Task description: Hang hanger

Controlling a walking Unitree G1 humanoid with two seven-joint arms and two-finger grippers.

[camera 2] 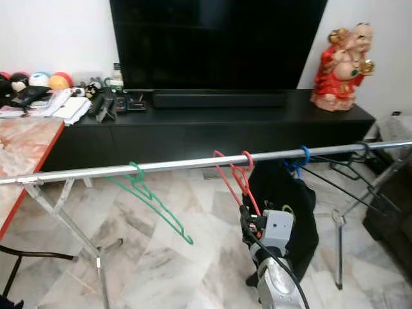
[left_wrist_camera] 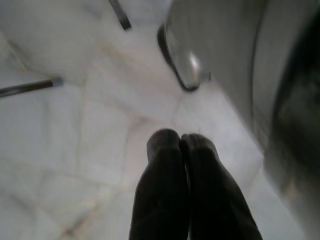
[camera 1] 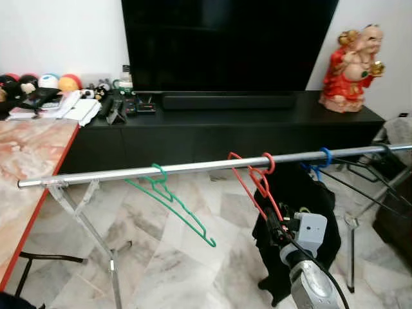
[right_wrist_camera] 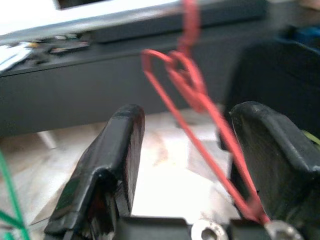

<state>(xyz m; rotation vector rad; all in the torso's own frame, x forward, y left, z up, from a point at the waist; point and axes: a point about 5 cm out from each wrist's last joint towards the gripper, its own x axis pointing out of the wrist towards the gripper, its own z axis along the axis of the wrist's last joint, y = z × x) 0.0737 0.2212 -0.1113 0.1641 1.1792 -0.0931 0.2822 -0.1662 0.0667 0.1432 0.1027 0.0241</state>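
Right pincer sits just below the red hanger, its two black fingers spread apart; the hanger's red wire runs down between them and lies against the inner face of one finger, so the pincer is released rather than clamped. In the eye views that pincer is raised beneath the silver rail, at the lower end of the hanger's slanting arm. The red hanger's hook is over the rail.

Left pincer points down at the marble floor with its fingertips pressed together, clenched on nothing.

Three coloured hangers hang on the rail: one green hanger towards the left, the red one near the middle, and one blue hanger to the right. Further right, dark wire hangers hang too; their number cannot be told. A black garment hangs just behind the right pincer, close to the red hanger.

Behind the rail stands a long black cabinet carrying a large dark television, a soundbar, several remotes and one red figurine. A marble-topped surface with a red edge stands at the left.
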